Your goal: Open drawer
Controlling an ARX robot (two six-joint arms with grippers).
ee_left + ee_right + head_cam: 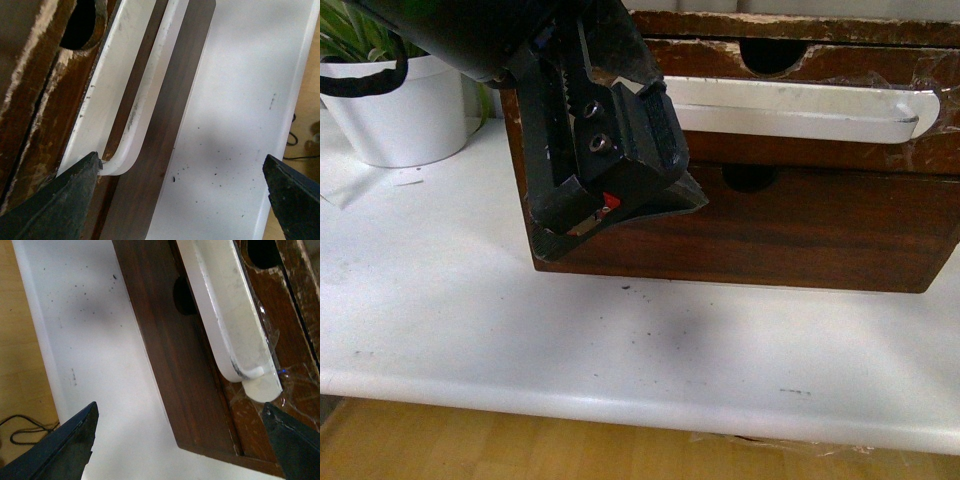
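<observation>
Front view had the left gripper (615, 195) sitting at the drawer (840, 62) handle (790, 108) end. Its jaws were wide apart, same for the right gripper (180, 412), both empty.

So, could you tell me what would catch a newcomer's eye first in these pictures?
Most striking is the long white handle taped across the chipped dark drawer. The open left gripper looms large before the chest's left end, one finger close to the handle's curved end. A white plant pot stands on the table further left.
</observation>
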